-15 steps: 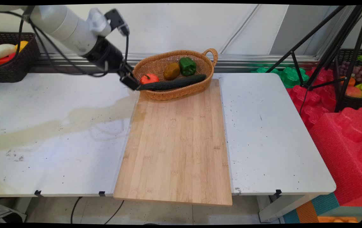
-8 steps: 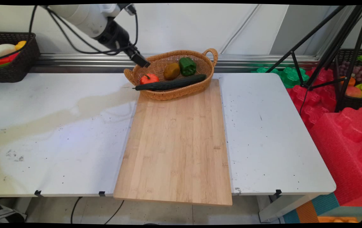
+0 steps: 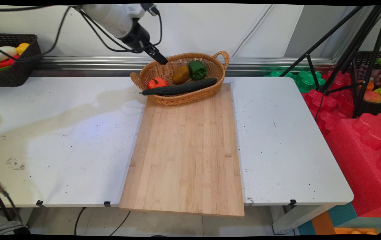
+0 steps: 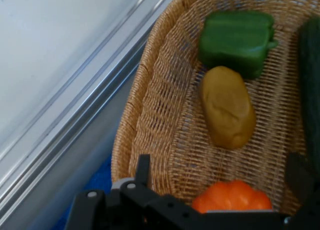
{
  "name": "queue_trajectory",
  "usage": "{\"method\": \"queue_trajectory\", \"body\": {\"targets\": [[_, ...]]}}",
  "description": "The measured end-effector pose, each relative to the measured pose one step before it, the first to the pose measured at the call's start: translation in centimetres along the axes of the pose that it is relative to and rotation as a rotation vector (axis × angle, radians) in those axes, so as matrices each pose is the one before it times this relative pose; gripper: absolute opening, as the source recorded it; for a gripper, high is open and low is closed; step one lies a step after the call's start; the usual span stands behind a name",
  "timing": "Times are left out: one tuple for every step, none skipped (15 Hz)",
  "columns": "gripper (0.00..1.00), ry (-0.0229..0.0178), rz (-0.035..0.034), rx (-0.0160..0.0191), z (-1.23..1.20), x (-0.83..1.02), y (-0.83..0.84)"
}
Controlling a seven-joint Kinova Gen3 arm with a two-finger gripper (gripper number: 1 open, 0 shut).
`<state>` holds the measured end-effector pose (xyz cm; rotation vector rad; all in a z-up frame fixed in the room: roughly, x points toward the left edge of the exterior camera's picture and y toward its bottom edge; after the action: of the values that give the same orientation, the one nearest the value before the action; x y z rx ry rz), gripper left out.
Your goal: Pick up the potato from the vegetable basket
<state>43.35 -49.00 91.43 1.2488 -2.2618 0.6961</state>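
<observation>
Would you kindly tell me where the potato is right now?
In the main view the potato lies inside the wicker basket at the table's far side, between the red pepper and green pepper.

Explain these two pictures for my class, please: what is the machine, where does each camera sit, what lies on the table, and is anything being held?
The machine is a white robot arm ending in a black two-finger gripper. One picture comes from a fixed camera looking down across the white table. The other comes from a camera on the hand itself, so the gripper's fingers rise from its bottom edge.

On the table lies a pale bamboo cutting board. At its far end rests an oval woven wicker basket holding a red-orange pepper, a brownish-yellow potato, a green bell pepper and a long dark green cucumber.

The gripper hovers above the basket's far rim, open, holding nothing.
</observation>
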Motion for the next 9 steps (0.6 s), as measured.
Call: {"method": "queue_trajectory", "body": {"targets": [[1.0,-0.00552,-0.00417,-0.00403,1.355,0.156,-0.1],[1.0,-0.00672,-0.00387,-0.0094,1.965,0.268,0.022],[1.0,-0.00425,-0.00374,-0.00779,1.51,0.205,0.043],[1.0,-0.00193,-0.00255,-0.00489,0.91,0.134,0.038],[1.0,-0.0024,-0.00361,-0.00674,1.076,0.164,0.063],[1.0,-0.00219,-0.00337,-0.00635,1.032,0.163,0.062],[1.0,-0.00149,-0.00307,-0.00434,0.675,0.104,0.034],[1.0,-0.00187,-0.0033,-0.00479,0.793,0.118,0.035],[1.0,-0.00314,-0.00426,-0.00792,1.084,0.162,0.083]]}}
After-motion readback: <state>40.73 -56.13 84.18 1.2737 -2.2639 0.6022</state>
